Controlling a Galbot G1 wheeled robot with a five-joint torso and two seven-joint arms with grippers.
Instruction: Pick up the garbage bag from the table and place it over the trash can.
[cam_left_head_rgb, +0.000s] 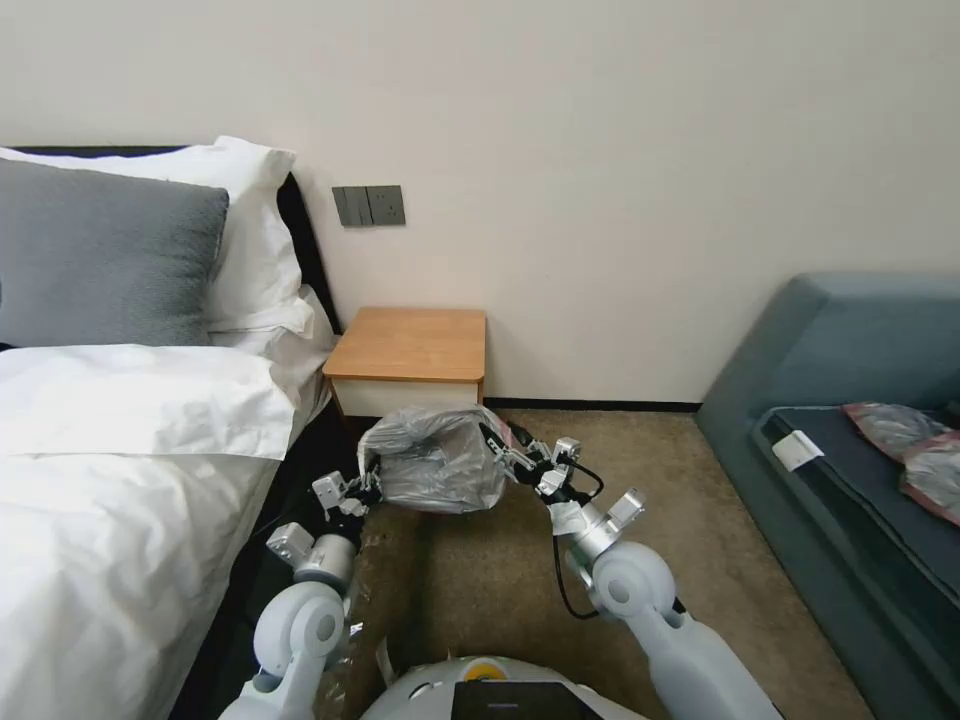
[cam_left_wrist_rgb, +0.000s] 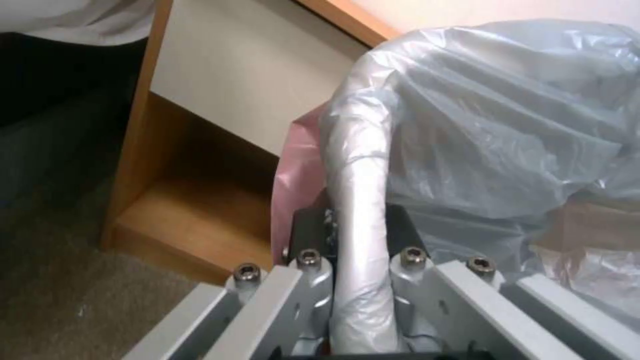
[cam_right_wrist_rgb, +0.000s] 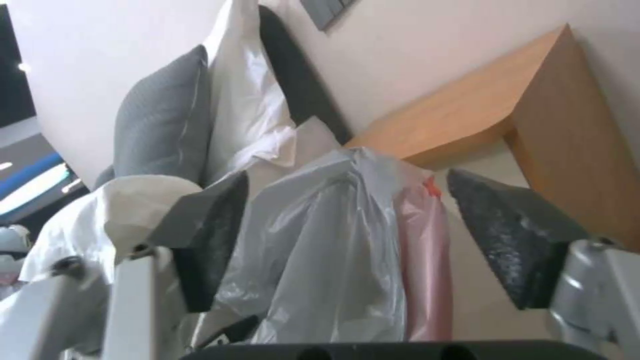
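Observation:
The garbage bag (cam_left_head_rgb: 435, 460), wrinkly grey plastic with a pink rim (cam_right_wrist_rgb: 420, 240), hangs puffed up just in front of the table (cam_left_head_rgb: 408, 345), below its orange-brown top. My left gripper (cam_left_head_rgb: 368, 487) is at the bag's left edge. In the left wrist view it (cam_left_wrist_rgb: 357, 220) is shut on a rolled strand of the bag (cam_left_wrist_rgb: 467, 115). At the bag's right edge is my right gripper (cam_left_head_rgb: 503, 450). In the right wrist view it (cam_right_wrist_rgb: 360, 225) is open, its foam pads (cam_right_wrist_rgb: 207, 235) wide apart with the bag (cam_right_wrist_rgb: 333, 250) hanging between them. The trash can is hidden.
A bed with white covers (cam_left_head_rgb: 110, 480) and pillows lies close on the left. A blue-grey sofa (cam_left_head_rgb: 850, 400) stands on the right with flatter plastic bags (cam_left_head_rgb: 905, 440) on its seat. Brown carpet (cam_left_head_rgb: 480, 580) lies between them.

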